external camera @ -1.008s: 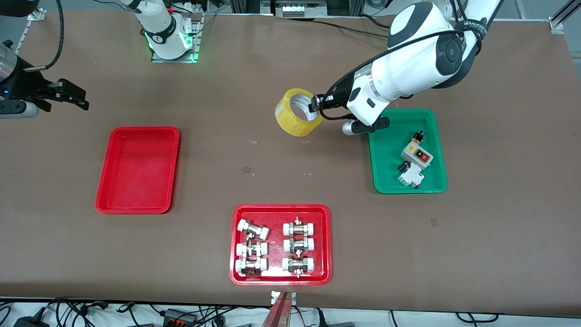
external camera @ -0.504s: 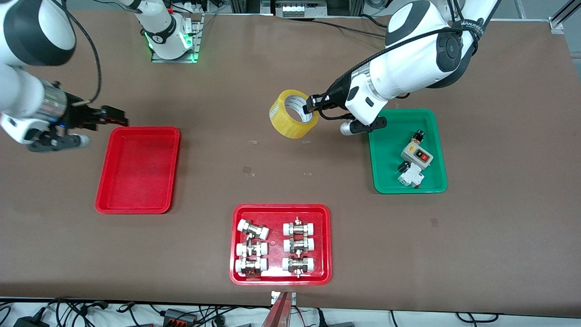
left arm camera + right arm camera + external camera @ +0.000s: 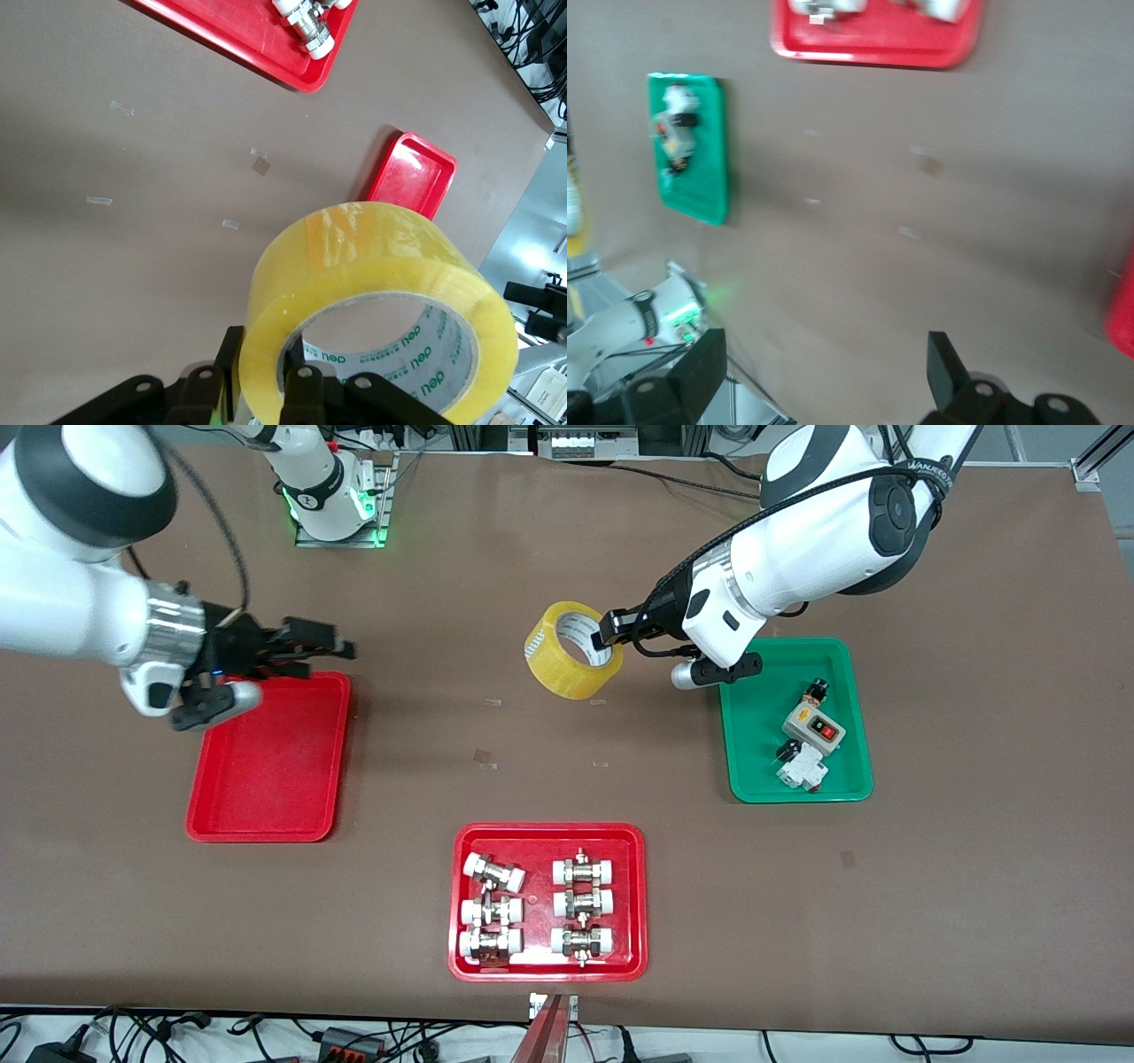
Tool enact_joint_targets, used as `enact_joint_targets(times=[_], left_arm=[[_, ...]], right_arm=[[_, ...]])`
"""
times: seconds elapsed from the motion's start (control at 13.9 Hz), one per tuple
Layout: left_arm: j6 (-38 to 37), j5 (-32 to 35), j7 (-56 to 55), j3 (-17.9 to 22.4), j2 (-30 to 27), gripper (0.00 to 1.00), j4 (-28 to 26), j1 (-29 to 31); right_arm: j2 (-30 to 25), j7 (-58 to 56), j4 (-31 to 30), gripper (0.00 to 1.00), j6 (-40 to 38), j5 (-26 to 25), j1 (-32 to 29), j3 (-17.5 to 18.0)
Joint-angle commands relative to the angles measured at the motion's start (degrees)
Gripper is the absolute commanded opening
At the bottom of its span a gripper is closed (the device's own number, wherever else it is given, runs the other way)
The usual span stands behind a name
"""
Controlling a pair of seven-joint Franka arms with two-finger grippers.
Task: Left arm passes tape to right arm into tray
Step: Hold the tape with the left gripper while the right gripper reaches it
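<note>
The tape hangs over the bare table between the plain red tray and the green tray, clamped through its core by the left gripper, while the right gripper, fingers spread apart and holding nothing, hovers over the red tray's edge.

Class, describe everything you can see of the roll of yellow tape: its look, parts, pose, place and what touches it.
The tape is a wide roll of translucent yellow packing tape around a pale core printed with green lettering. It is off the table, tilted, over bare tabletop between the plain red tray and the green tray. The left gripper is shut on its wall, one of the fingers inside the core. Nothing else touches it.
</note>
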Motion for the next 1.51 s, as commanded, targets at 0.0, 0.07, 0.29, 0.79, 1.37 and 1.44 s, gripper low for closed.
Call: enact_joint_targets(times=[0.0,0.07,0.29,0.79,1.37,1.44], left_arm=[[-0.57,-1.36,-0.72,-0.49,0.62,0.03,1.5,0.11],[-0.57,-1.36,-1.25,-0.58,0.62,0.03,1.58,0.03],[-0.13,-1.36,-1.69,-0.58,0.62,0.03,1.76,-0.41],[0.13,-1.36,-1.69,-0.49,0.8,0.03,1.94,-0.59],[0.75,-1.36,-1.78,-0.58,0.88,0.03,1.85,-0.68],[0.75,-1.36,-1.69,-0.49,0.88,0.03,1.85,-0.68]], right_arm=[[2.93,0.65,4.82,1.0,0.22,7.23,3.86,-0.41],[3.37,0.56,4.73,1.0,2.06,10.92,4.39,-0.41],[4.43,0.91,4.82,1.0,8.91,14.56,8.6,-0.41],[6.1,3.55,4.91,1.0,17.89,17.99,14.85,-0.32],[7.16,4.95,6.93,1.0,17.9,17.9,16.87,-0.41],[7.51,4.95,6.93,1.0,17.98,17.9,17.14,-0.41]])
